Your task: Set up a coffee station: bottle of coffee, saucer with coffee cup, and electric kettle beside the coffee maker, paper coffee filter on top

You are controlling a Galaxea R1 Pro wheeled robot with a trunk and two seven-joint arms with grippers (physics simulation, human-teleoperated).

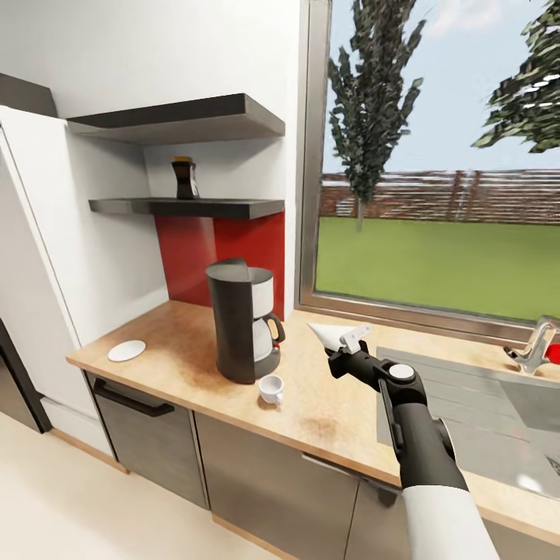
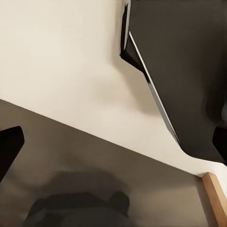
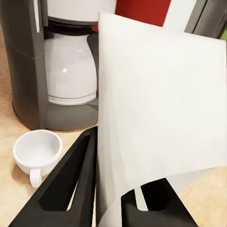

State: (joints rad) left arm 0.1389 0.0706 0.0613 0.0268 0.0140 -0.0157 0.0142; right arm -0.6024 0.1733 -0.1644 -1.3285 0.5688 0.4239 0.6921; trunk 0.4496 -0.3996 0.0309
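The right pincer (image 1: 340, 348) was held above the counter (image 1: 327, 412), to the right of the coffee maker (image 1: 239, 320) and near the left end of the grey sink (image 1: 482, 412). It was pinching the paper coffee filter (image 1: 330, 334), the white cone lying sideways with its tip pointing left toward the machine. In the right wrist view the filter (image 3: 161, 109) stood as a broad white sheet between the two dark fingers (image 3: 71, 184), which pressed against it from either side.

The coffee maker stood upright on the counter in front of the red wall panel (image 1: 210, 253), its glass carafe seated in place. The coffee cup (image 1: 271, 388) sat on the bare counter just in front of the machine's base and to its right; the right wrist view showed the cup (image 3: 37, 152) empty, with its handle turned toward the near edge. The saucer (image 1: 127, 351) lay well to the left, near the counter's left end beside the white cabinet (image 1: 47, 257). The bottle of coffee (image 1: 184, 179) stood on the lower kitchen shelf (image 1: 187, 207), up and left of the machine.

The left wrist view took in pale floor (image 2: 61, 56) and dark cabinet fronts (image 2: 189, 71), with dark finger tips at both edges, set wide apart: the left pincer was spread and empty.
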